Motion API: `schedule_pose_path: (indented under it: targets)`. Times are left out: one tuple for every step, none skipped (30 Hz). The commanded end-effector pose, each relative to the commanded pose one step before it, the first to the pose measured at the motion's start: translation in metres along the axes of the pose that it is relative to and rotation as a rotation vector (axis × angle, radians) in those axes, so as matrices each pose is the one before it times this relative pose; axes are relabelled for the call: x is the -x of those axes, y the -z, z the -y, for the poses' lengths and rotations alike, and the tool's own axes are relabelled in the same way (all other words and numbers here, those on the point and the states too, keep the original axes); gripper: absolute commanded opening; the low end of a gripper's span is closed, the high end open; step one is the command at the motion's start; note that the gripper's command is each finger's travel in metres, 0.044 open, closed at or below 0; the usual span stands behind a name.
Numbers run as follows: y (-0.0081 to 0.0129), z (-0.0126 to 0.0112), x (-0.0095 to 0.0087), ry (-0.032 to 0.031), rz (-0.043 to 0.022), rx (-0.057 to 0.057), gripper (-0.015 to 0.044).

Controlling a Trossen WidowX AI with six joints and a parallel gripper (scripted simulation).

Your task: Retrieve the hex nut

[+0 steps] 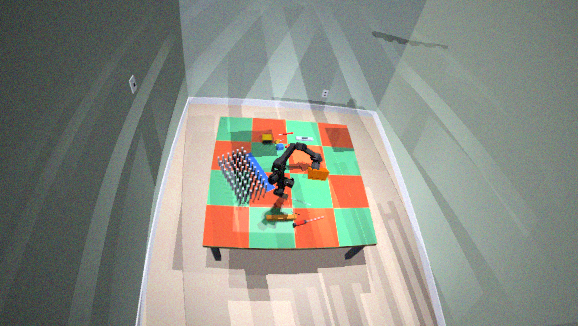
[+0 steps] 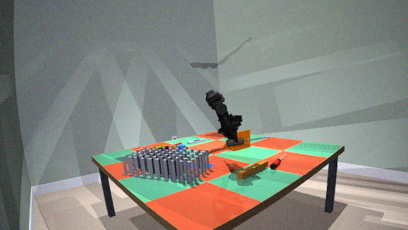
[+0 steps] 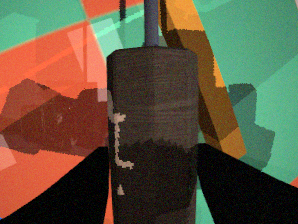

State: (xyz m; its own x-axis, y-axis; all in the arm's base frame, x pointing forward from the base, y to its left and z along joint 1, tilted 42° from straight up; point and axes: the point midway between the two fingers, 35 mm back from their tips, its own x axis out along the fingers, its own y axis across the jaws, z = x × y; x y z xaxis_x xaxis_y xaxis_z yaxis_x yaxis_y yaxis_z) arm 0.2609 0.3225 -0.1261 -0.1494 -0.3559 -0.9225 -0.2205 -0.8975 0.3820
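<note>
My gripper is shut on the wooden handle of a hook tool. The handle lies between both fingers in the wrist view, with the thin metal shaft pointing away. The tool is held above the table, its shadow lying apart from it, and its shaft points away from the spacers. The grey metal spacers stand upright in a dense field. The blue taped strip lies along the field's side nearest the arm. The nut cannot be made out.
A long yellow-orange block lies near the gripper. A red screwdriver is beside it. An orange panel stands by the arm's base. A yellow block and a white object are farther back.
</note>
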Motion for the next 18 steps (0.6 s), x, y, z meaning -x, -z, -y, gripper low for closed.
schedule_pose_path:
  targets:
    - [-0.00992,0.00440,0.02100,0.00532,0.00524,0.0057,0.0000]
    - [-0.00219,0.00039,0.00434,-0.00174,0.00077,0.0024,0.0000]
    - [-0.00224,0.00031,0.00433,-0.00177,0.00077,0.0024,0.0000]
    - [-0.00228,0.00023,0.00432,-0.00179,0.00076,0.0024,0.0000]
    - [-0.00192,0.00013,0.00357,-0.00150,0.00062,0.0019,0.0000]
    - [-0.00117,0.00005,0.00214,-0.00091,0.00037,0.0012,0.0000]
    - [-0.00039,0.00001,0.00071,-0.00030,0.00012,0.0004,0.0000]
    - [0.00000,0.00000,0.00000,0.00000,0.00000,0.0000,0.0000]
    - [0.00000,0.00000,0.00000,0.00000,0.00000,0.0000,0.0000]
    - [0.00023,-0.00054,0.00051,-0.00040,-0.00171,-0.0053,0.0000]
    - [0.00070,-0.00164,0.00153,-0.00116,-0.00515,-0.0160,0.0000]
    - [0.00121,-0.00274,0.00253,-0.00176,-0.00862,-0.0266,0.0000]
    - [0.00156,-0.00334,0.00301,-0.00185,-0.01049,-0.0323,0.0000]
    - [0.00168,-0.00334,0.00295,-0.00154,-0.01054,-0.0323,0.0000]
    - [0.00179,-0.00334,0.00289,-0.00123,-0.01058,-0.0323,0.0000]
    - [0.00191,-0.00334,0.00283,-0.00092,-0.01061,-0.0323,0.0000]
    - [0.00202,-0.00333,0.00277,-0.00061,-0.01063,-0.0323,0.0000]
    - [0.00214,-0.00332,0.00271,-0.00030,-0.01064,-0.0323,0.0000]
